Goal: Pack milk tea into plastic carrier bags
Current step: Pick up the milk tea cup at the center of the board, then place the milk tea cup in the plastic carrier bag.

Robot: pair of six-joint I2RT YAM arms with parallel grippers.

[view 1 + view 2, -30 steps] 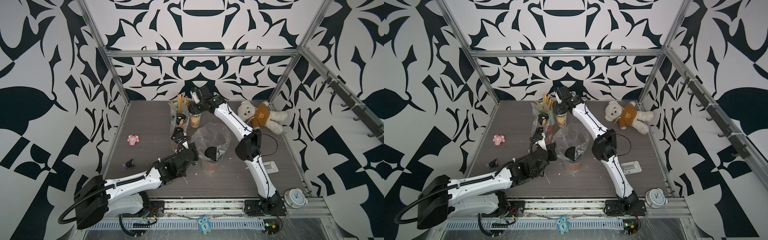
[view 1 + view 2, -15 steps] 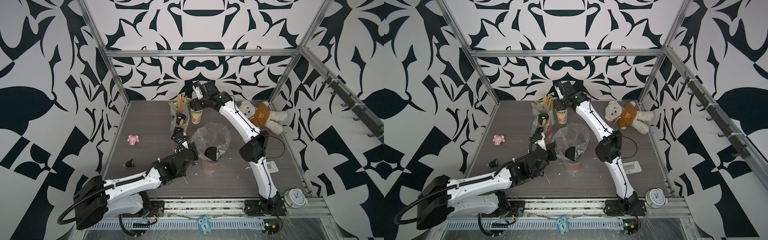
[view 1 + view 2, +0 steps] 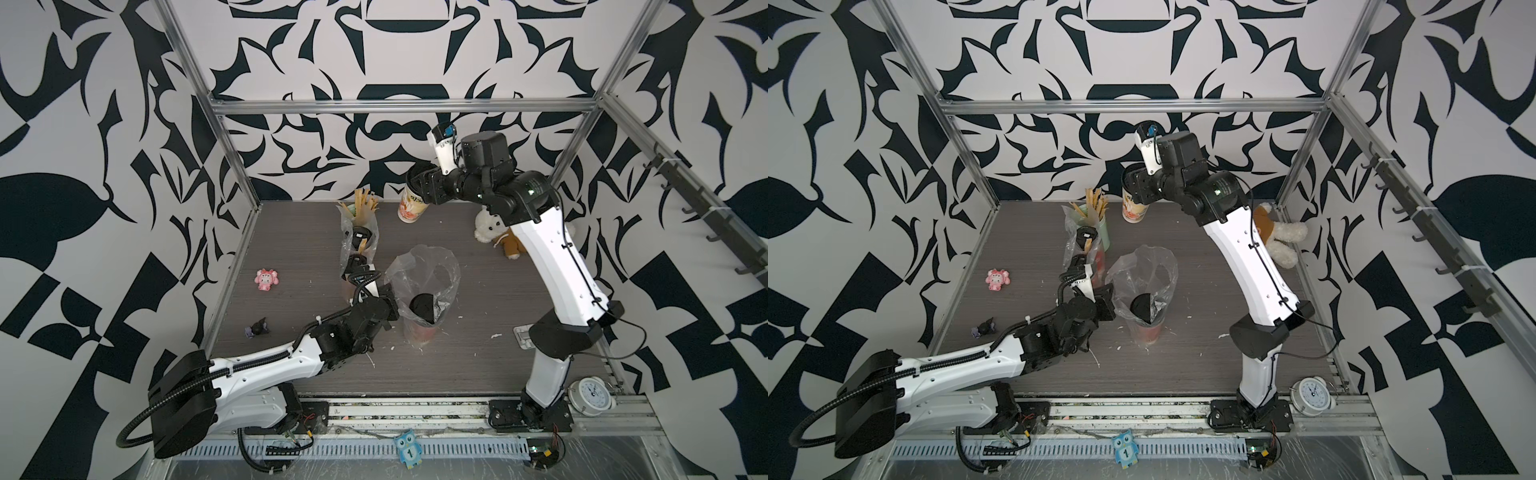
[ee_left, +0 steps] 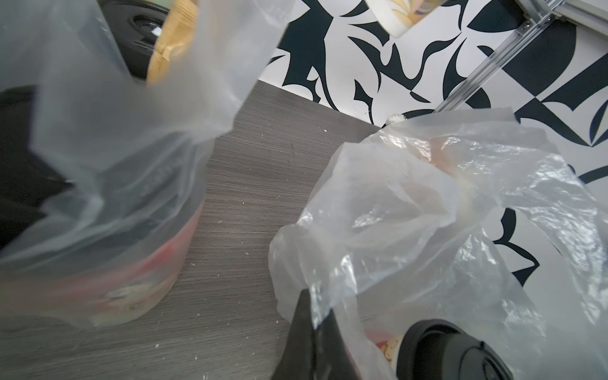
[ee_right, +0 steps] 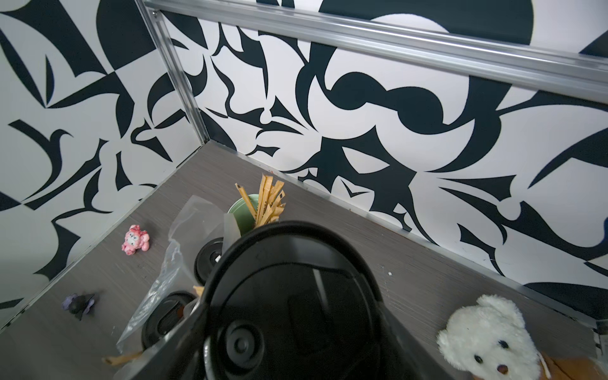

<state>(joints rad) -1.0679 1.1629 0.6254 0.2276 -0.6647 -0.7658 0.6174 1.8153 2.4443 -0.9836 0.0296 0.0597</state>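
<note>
Grey wood-grain table (image 3: 291, 232) within black-and-white patterned walls. Mid-table, a clear bag (image 3: 428, 266) standing open with one red-sleeved cup (image 3: 422, 309) inside, its rim pinched in the tightly closed left gripper (image 3: 392, 303). Behind, a second bag (image 3: 347, 220) with two black-lidded cups (image 3: 360, 232), beside a green holder (image 5: 243, 214) of brown sticks (image 5: 269, 200). Near the back wall, a cream-yellow cup (image 3: 410, 208) off the table, clasped in the widely spread right gripper (image 3: 419, 185).

We note black-and-white patterned walls (image 3: 395, 50) on three sides. Aluminium frame (image 3: 399, 107) runs up corners, across back. Grey wood-grain table (image 3: 457, 365), white flecks. Hook rail (image 3: 706, 216) on right-hand wall. Light even.
</note>
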